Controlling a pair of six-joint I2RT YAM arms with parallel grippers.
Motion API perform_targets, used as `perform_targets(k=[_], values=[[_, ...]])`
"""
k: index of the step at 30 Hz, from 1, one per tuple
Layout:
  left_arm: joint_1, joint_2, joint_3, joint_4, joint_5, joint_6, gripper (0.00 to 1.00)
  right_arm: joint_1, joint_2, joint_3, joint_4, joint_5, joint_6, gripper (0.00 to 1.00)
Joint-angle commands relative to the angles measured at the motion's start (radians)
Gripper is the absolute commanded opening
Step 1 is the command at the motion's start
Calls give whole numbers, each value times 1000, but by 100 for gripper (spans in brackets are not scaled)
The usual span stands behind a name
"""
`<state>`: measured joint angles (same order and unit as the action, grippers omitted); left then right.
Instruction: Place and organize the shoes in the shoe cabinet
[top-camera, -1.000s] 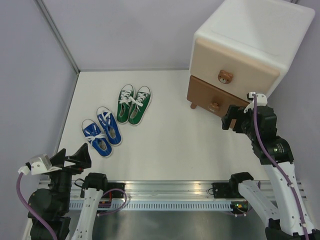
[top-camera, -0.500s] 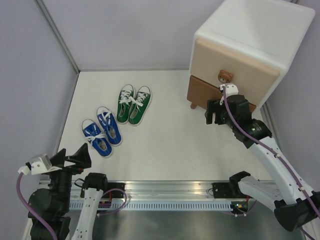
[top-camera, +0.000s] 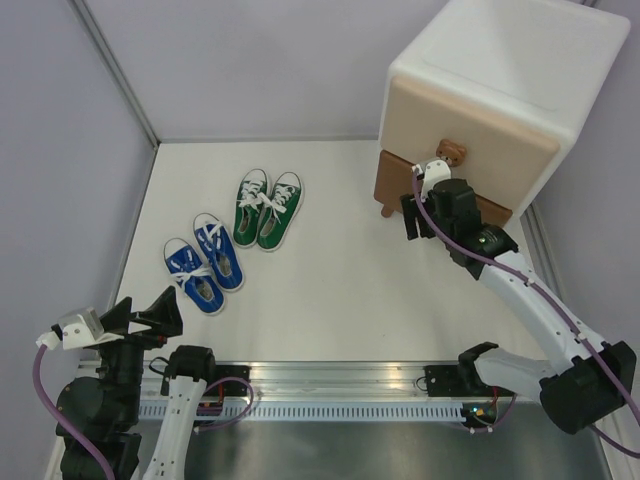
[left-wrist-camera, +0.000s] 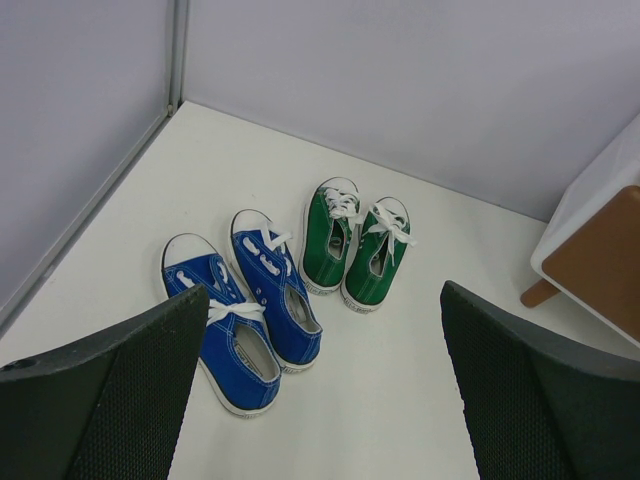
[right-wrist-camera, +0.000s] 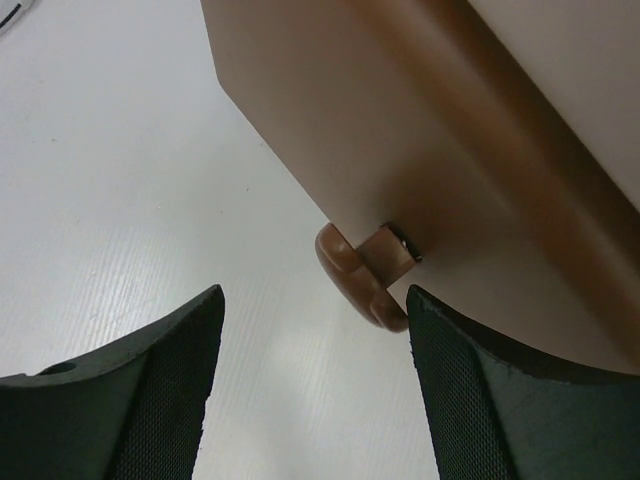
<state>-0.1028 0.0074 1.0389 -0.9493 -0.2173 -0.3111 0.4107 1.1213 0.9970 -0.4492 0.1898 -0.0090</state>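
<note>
The white shoe cabinet (top-camera: 510, 70) stands at the far right, its beige upper drawer (top-camera: 470, 125) and brown lower drawer (top-camera: 398, 185) shut. The green pair (top-camera: 268, 208) and the blue pair (top-camera: 204, 262) lie on the table left of centre, also in the left wrist view: green pair (left-wrist-camera: 355, 245), blue pair (left-wrist-camera: 245, 305). My right gripper (top-camera: 413, 216) is open in front of the lower drawer, its bear-shaped knob (right-wrist-camera: 362, 272) between the fingers near the right one, untouched. My left gripper (top-camera: 150, 312) is open and empty at the near left, aimed at the shoes.
Grey walls enclose the table at the left and back. The cabinet's short brown foot (top-camera: 386, 210) rests on the table beside my right gripper. Open white table surface (top-camera: 330, 280) lies between the shoes and the cabinet.
My right arm has swung left and forward along the cabinet front, bringing the open gripper up to the lower drawer's knob. The left arm and the shoes have not moved.
</note>
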Motion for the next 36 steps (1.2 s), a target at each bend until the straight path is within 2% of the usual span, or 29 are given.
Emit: perform_targets(k=[1,7,12,22,25,32,36], values=[[-5,-21,-5,0,-1,-14,99,-9,34,-9,96,54,-52,78],[-6,-34,-4,-2,9,1,98,-9,92,2,119,65,-77,76],[-6,-37,-4,-2,10,3,98,-7,120,-1,101,36,-89,69],[-6,-38,-4,-2,13,10,98,8,92,-34,60,-26,-94,41],[-6,-40,-4,-2,12,9,98,16,81,-34,46,-29,-95,27],[-6,-40,-4,-2,12,10,99,51,40,-37,12,-61,-108,15],[-8,-43,-4,-2,12,10,99,65,12,-40,-2,-82,-115,14]])
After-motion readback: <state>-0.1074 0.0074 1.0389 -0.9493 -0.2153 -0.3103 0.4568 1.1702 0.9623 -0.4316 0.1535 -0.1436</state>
